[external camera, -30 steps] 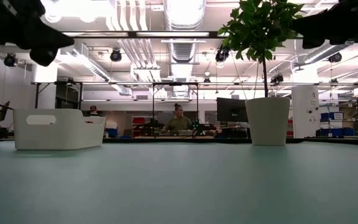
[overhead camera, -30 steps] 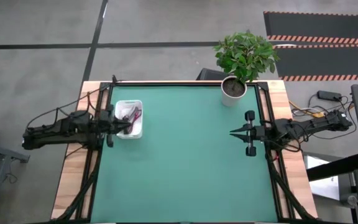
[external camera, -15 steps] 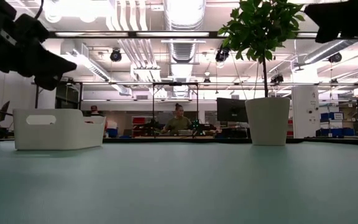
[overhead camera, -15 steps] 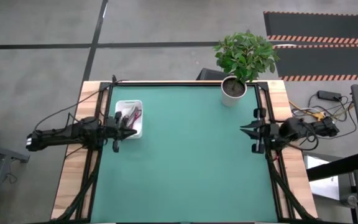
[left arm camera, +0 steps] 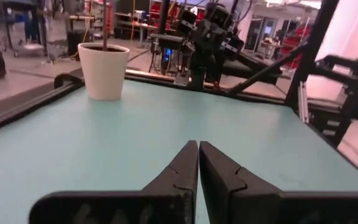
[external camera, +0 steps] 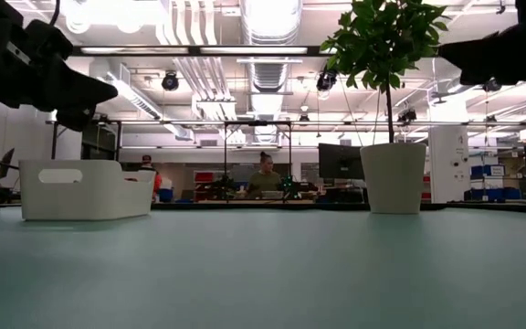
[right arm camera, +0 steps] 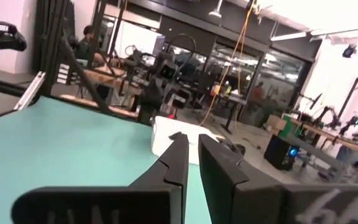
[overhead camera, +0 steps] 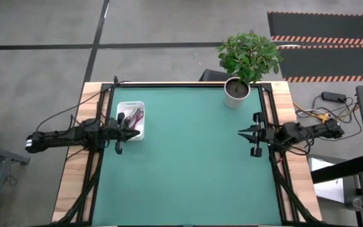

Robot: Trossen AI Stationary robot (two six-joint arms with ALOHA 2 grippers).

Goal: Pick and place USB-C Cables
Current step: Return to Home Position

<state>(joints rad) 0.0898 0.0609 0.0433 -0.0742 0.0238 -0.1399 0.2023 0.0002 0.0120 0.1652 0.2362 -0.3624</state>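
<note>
The USB-C cables (overhead camera: pixel 132 116) are seen gathered in a small tangled heap inside the white bin (overhead camera: pixel 142 107), which is set near the left edge of the green table (overhead camera: pixel 194 164). Red, pale and dark strands can be made out lying across one another on the bin's floor, but the separate bundles cannot be told apart. In the low view they are hidden by the bin's wall.

A potted plant (overhead camera: pixel 247 57) stands at the far right corner of the teal tabletop (overhead camera: pixel 188 164). Grey concrete floor (overhead camera: pixel 43 38) lies beyond it, with black striped mats (overhead camera: pixel 323 28) to the plant's right. Bright lights and ducts (external camera: pixel 268 23) hang overhead.
</note>
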